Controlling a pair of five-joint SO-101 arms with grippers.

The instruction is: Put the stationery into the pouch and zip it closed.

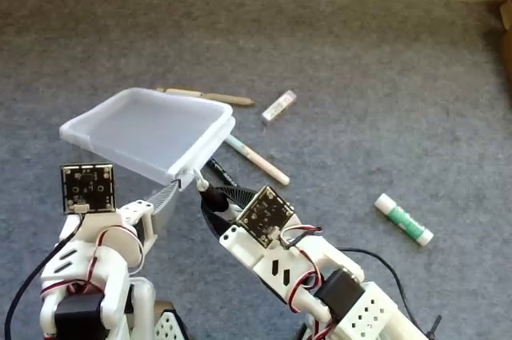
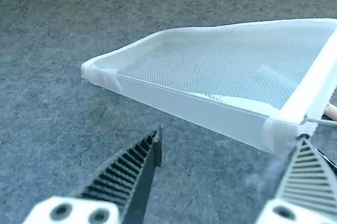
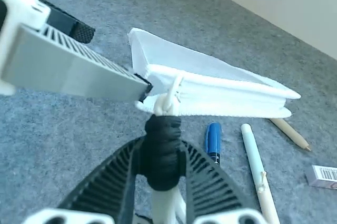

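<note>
Pouch (image 1: 148,128) corner aloft, right fingers (image 3: 202,179) tight on black piece (image 3: 162,155) at zip pull (image 3: 169,99) (left fingers (image 2: 131,166) apart), open carpet (image 1: 360,44) beyond.

Right tool (image 3: 161,147) tight on zipper pull (image 3: 168,99) of white pouch (image 3: 210,84)

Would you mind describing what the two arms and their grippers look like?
Both are white shells with black motors and red, white and black wires. The left arm and right arm each carry a square black board at the wrist. The right gripper has two black ribbed fingers; the left gripper one black, one pale grey.
</note>
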